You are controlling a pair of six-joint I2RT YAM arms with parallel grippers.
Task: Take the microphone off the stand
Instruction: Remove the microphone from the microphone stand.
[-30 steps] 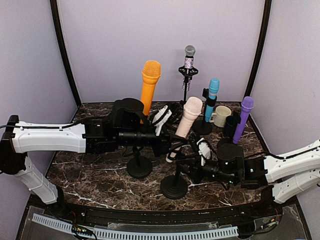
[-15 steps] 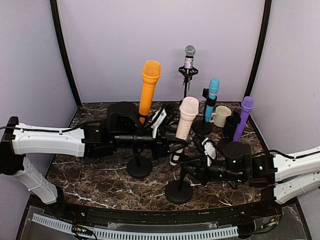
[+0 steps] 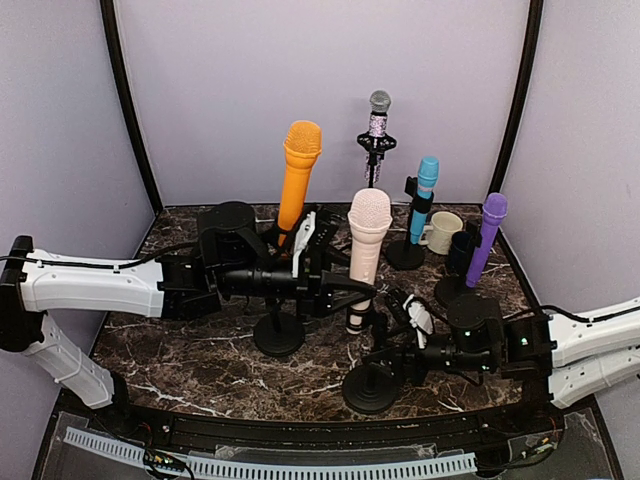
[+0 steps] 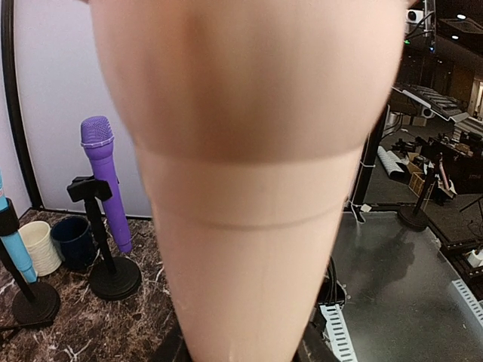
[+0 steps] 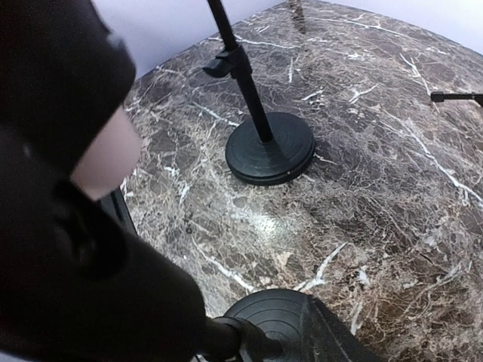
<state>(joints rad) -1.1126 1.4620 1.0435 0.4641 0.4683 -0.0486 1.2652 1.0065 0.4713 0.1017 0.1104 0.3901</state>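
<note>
Item: cream-pink handheld microphone with a domed mesh head (image 3: 366, 245), standing upright near the middle of the dark brown white-veined marble tabletop (image 3: 190, 355); it fills most of the left wrist view. Left gripper (image 3: 345, 292): reaches in from the left, jaws clamped narrow on the lower body of the cream-pink handheld microphone, one black finger on each side. Black round-based stand (image 3: 372, 390): base on the marble near the front edge, just below and right of the microphone's lower end; whether that end sits in the stand's clip cannot be told. Right gripper (image 3: 400, 335): comes in low from the right, jaws closed on the thin stem of the black round-based stand above its base. The right wrist view shows that base at the bottom edge and the microphone's pale butt end at upper left among black parts. Also on the table: tall orange microphone (image 3: 300, 170) on its own black stand, just behind the left arm; silver-headed microphone (image 3: 378, 118) on a tall thin stand at the back; blue microphone (image 3: 425, 190) and purple microphone (image 3: 487, 235) on stands at the right rear; cream mug (image 3: 443, 232) and dark blue cup (image 3: 462, 250) side by side between those two.
</note>
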